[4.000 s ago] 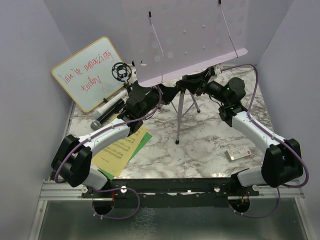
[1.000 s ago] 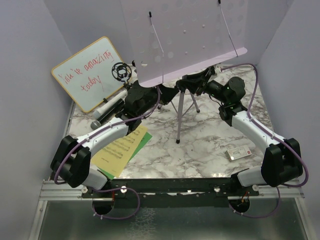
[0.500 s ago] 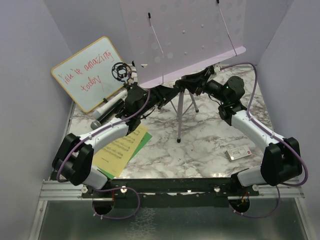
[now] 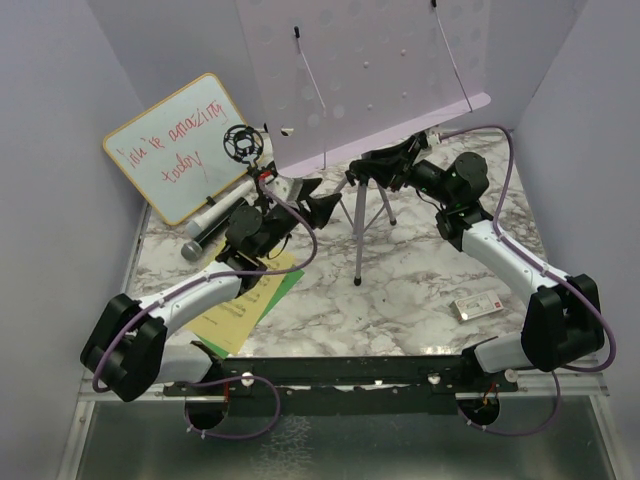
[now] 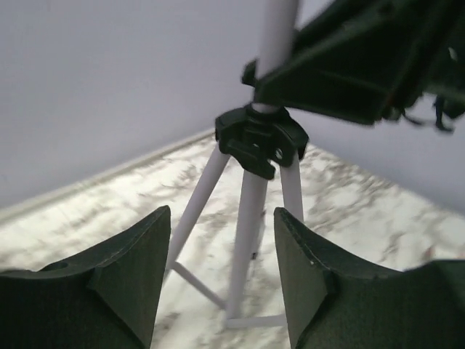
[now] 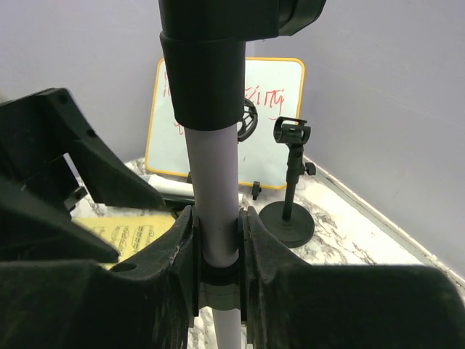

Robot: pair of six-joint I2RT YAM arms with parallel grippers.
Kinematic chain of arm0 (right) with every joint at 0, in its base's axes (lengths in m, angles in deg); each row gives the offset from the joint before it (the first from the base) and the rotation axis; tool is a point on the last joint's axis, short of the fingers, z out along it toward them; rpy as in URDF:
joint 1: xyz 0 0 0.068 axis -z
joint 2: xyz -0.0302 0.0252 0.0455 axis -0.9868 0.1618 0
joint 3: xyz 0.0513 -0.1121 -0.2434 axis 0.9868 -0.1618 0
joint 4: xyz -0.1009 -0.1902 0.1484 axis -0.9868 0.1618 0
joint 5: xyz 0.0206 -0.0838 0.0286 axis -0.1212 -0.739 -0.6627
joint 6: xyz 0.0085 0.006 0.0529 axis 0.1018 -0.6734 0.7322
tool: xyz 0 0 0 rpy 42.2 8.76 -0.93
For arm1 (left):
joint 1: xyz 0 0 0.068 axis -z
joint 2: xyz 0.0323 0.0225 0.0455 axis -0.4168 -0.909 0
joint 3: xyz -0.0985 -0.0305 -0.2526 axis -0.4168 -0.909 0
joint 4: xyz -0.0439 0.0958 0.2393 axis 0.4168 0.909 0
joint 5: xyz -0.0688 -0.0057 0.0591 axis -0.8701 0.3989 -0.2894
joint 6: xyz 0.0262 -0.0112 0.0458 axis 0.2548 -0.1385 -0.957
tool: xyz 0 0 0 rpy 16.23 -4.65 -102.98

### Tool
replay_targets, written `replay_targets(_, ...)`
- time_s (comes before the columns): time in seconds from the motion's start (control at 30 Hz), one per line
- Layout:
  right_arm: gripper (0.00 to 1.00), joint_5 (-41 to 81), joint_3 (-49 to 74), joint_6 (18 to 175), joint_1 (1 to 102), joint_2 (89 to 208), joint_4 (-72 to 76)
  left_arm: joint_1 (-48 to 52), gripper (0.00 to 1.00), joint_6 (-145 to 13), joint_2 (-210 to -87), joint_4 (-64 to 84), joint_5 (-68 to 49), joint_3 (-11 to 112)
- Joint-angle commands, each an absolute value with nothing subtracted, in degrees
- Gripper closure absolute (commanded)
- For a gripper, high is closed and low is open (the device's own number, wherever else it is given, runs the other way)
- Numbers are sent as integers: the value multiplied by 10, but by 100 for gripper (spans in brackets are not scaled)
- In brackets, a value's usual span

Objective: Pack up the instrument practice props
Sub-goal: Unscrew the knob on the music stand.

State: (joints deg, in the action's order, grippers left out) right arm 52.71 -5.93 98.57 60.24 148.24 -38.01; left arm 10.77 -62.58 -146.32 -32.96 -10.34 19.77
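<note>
Microphones (image 4: pixel 212 230) lie on the tabletop (image 4: pixel 420 290) at left, beside yellow and green music sheets (image 4: pixel 238 298). Left end effector (image 4: pixel 318 198) hangs spread, just left of the stand pole (image 4: pixel 357 235), touching nothing. Lilac music rack (image 4: pixel 380 70) stands centre-far on that pole, which the right end effector (image 6: pixel 218 233) pinches.

Open passage exists over the middle and near right of the worktop (image 4: pixel 400 290), where only the small white device (image 4: pixel 478 304) lies flat by the right edge. The far centre is blocked: the lilac music rack (image 4: pixel 370 70) overhangs it, its white tripod legs (image 4: pixel 357 235) spread on the marble, the right gripper (image 4: pixel 360 172) clamped on its pole. The far left corner is crowded by the whiteboard (image 4: pixel 175 145), ring-mount tripod (image 4: pixel 241 143) and microphones (image 4: pixel 215 228), the round-base holder (image 6: pixel 288 218) seemingly beneath the rack's overhang; the music sheets (image 4: pixel 245 295) cover the near left.
</note>
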Motion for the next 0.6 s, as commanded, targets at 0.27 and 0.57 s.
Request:
replay_targets(0.27,99,589,-53,1006,593,1493,-312,155,36,-1289,-1479,-439,-201,150)
replay_targets(0.57,99,592,-55,1004,593,1488,-314,179,38,-1492,-1530,-388,-163,200)
